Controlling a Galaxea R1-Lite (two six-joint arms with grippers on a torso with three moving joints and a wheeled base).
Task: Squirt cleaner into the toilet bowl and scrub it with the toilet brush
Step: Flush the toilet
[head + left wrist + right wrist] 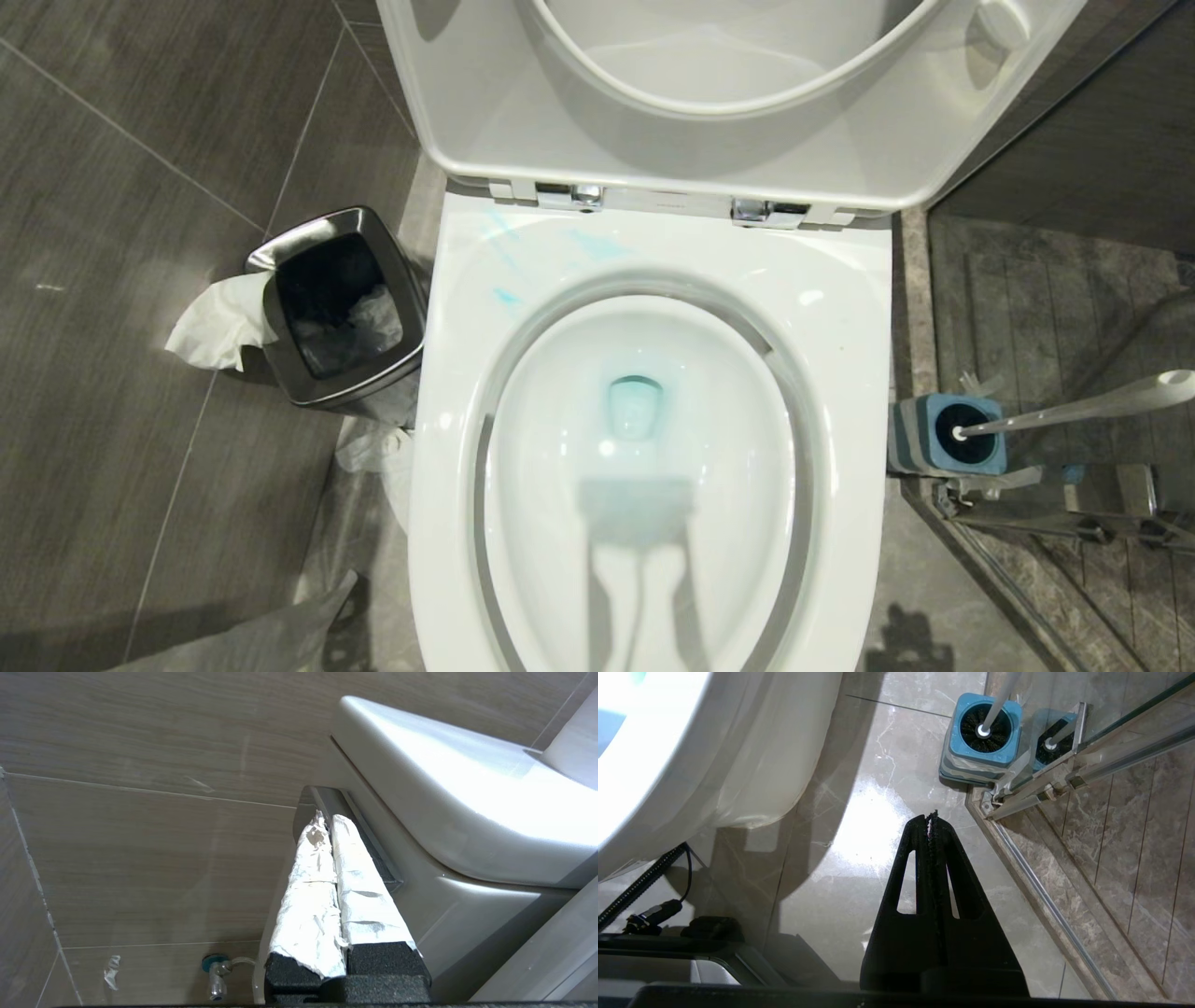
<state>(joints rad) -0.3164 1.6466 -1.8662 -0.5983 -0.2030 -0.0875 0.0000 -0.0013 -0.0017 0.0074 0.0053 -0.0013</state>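
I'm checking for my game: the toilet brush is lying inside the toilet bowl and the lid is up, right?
Not quite. The toilet brush stands in its blue holder on the floor beside the toilet bowl, as the head view shows. The lid is up.

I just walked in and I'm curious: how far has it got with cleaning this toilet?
The squirting looks done: blue cleaner smears the toilet bowl rim and tints its water teal. Nothing is in hand: the left gripper is shut, empty, beside the toilet's tank; the right gripper is shut above the floor. Scrubbing remains, as the toilet brush sits in its holder.
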